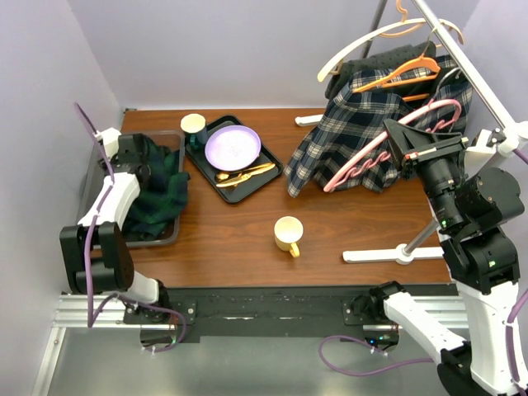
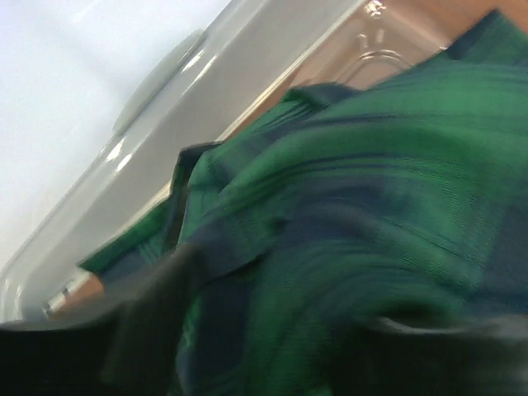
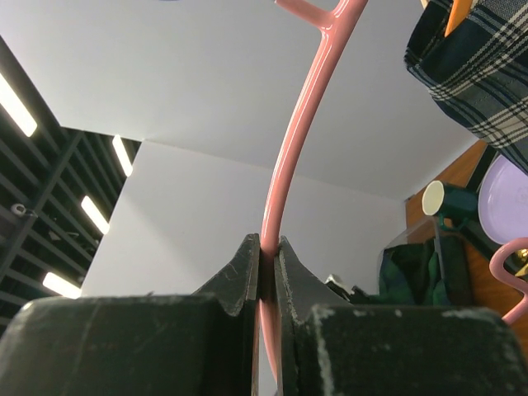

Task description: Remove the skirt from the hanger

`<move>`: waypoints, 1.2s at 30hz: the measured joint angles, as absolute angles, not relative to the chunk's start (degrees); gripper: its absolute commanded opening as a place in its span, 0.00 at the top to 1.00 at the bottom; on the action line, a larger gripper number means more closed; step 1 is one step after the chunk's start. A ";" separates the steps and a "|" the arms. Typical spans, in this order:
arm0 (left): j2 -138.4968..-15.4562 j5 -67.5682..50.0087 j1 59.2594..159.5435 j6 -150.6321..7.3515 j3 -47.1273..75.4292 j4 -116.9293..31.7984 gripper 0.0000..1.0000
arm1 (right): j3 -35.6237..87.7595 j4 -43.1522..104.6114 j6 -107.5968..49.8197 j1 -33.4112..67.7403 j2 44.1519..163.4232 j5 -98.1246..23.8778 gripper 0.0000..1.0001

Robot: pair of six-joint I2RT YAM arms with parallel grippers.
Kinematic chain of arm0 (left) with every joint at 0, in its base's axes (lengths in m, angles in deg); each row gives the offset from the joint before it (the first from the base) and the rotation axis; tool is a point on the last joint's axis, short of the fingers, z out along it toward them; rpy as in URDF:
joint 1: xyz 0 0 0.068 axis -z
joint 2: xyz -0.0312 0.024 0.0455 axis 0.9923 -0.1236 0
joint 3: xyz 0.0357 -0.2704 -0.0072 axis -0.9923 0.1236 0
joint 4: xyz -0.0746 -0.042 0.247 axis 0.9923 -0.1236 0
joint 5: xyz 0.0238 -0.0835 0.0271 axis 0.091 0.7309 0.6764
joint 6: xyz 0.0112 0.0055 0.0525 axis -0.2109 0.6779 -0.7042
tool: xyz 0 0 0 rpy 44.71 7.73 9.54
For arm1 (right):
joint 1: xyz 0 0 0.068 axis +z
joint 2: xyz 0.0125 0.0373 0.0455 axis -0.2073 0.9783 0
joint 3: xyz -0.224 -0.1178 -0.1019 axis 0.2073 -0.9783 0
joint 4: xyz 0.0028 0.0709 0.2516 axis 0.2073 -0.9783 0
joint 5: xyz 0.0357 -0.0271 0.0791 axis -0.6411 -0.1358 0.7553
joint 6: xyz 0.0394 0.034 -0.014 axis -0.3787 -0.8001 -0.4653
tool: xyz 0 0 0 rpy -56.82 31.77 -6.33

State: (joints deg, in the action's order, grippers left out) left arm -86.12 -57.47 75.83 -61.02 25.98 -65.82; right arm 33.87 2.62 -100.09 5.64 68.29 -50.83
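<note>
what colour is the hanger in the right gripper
Pink; the hanger shows best in the right wrist view.

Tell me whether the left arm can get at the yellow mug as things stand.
Probably yes. The left hand is at the green skirt in the grey bin, and only bare table lies between it and the yellow mug.

Glossy pink plastic hanger [image 3: 289,140], soft woven green tartan skirt [image 2: 355,206], smooth shiny grey plastic bin [image 2: 157,132], polished wood table [image 1: 239,235].

No legible text, label, brand or number on anything visible.
</note>
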 measured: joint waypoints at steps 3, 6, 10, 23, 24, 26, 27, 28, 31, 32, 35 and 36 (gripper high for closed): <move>-86.34 -59.54 75.94 -60.46 23.86 -70.10 0.21 | 33.76 2.66 -100.11 5.64 68.29 -50.72 1.00; -85.69 -61.05 76.73 -62.82 18.55 -71.85 0.20 | 33.35 2.68 -100.16 5.64 68.27 -50.59 1.00; -82.45 -59.19 81.58 -67.19 10.29 -71.70 0.21 | 32.28 2.64 -100.46 5.64 68.01 -50.59 1.00; -76.38 -33.62 79.83 -61.61 28.48 -66.58 0.33 | 30.75 2.68 -100.57 5.64 67.24 -50.59 1.00; -77.93 -34.36 78.21 -60.46 30.71 -66.62 0.34 | 30.75 2.68 -100.57 5.64 67.13 -50.59 1.00; -81.40 -35.87 74.34 -57.48 33.57 -67.48 0.35 | 30.75 2.66 -100.55 5.64 66.89 -50.59 1.00; -82.78 -36.07 72.81 -56.28 33.79 -68.29 0.34 | 30.75 2.70 -100.55 5.64 66.80 -50.59 1.00; -84.18 -36.55 71.31 -54.93 33.79 -68.98 0.33 | 30.75 2.70 -100.55 5.64 66.78 -50.61 1.00; -85.32 -38.45 69.43 -51.14 33.13 -69.97 0.31 | 30.75 2.66 -100.53 5.64 66.80 -50.68 1.00; -85.29 -38.84 69.45 -50.55 32.61 -70.21 0.30 | 30.75 2.66 -100.53 5.64 66.83 -50.76 1.00; -85.29 -39.83 69.73 -48.74 29.55 -71.28 0.28 | 30.75 2.66 -100.53 5.64 66.85 -50.85 1.00; -85.29 -40.05 69.93 -48.83 28.21 -71.41 0.26 | 30.75 2.66 -100.53 5.64 66.89 -50.83 1.00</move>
State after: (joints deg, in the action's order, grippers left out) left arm -85.29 -40.05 69.93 -48.83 28.21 -71.41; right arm 30.75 2.66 -100.53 5.64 66.89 -50.83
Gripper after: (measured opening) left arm 0.707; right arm 0.059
